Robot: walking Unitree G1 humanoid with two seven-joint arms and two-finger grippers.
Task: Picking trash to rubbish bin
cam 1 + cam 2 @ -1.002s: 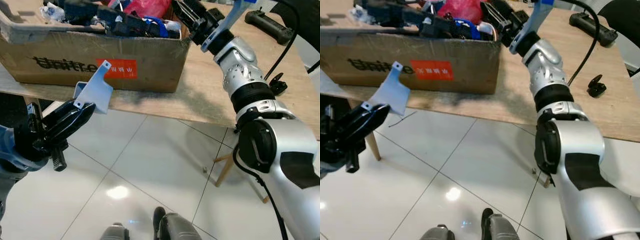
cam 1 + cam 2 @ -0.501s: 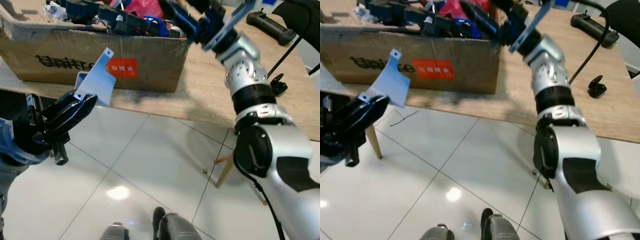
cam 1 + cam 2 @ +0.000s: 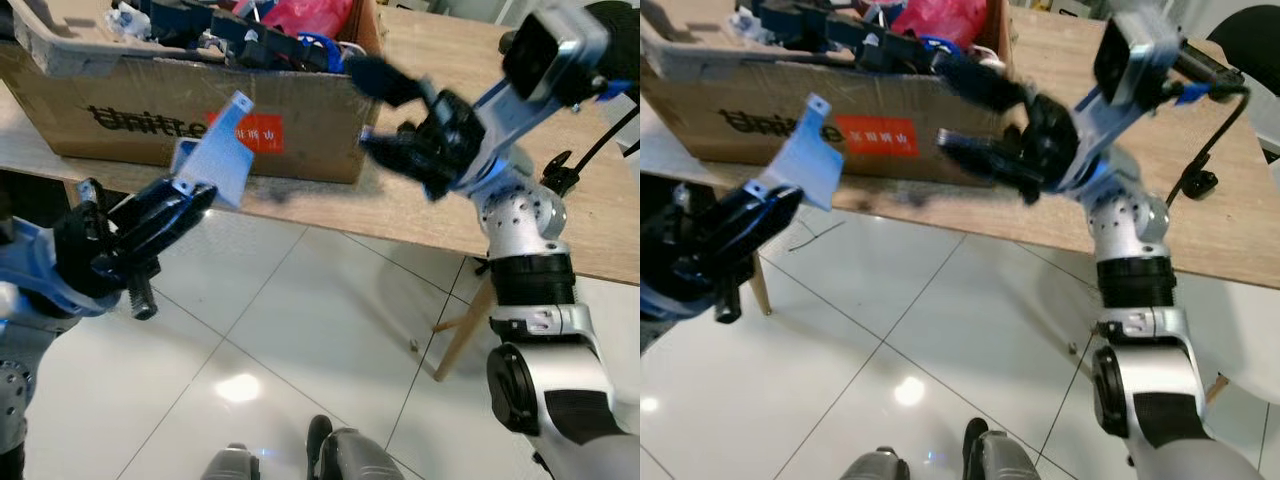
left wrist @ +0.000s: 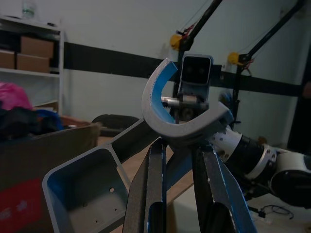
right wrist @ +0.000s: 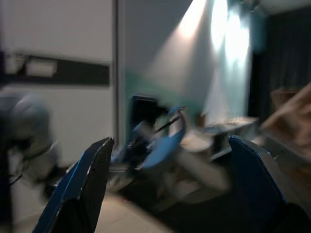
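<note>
R gripper point(image 3: 385, 112) pulled out of cardboard box point(image 3: 300, 130), jaws spread, empty, now in front of it. L gripper point(image 3: 170, 205) clamps grey bracket point(image 3: 215, 165) in front of box. No bin seen yet.

My left tool point(image 3: 190, 200): black fingers, smooth plastic look with a slight sheen, clamped on a pale blue-grey bracket point(image 3: 215, 160). The bracket looks like matt moulded plastic with small holes; the left wrist view shows a curved yoke end and a hollow box section.

My right tool point(image 3: 385, 115): the same black finish, blurred, fingers spread. My arm casing point(image 3: 525, 215) is satin silver metal with black joints.

Cardboard box point(image 3: 310, 120): rough brown card with glossy tape strips, a red printed label and black lettering.

Surface point(image 3: 440, 215): pale wood, matt, with visible grain.

Floor point(image 3: 300, 350): white tiles, highly glossy, reflecting a light.
</note>
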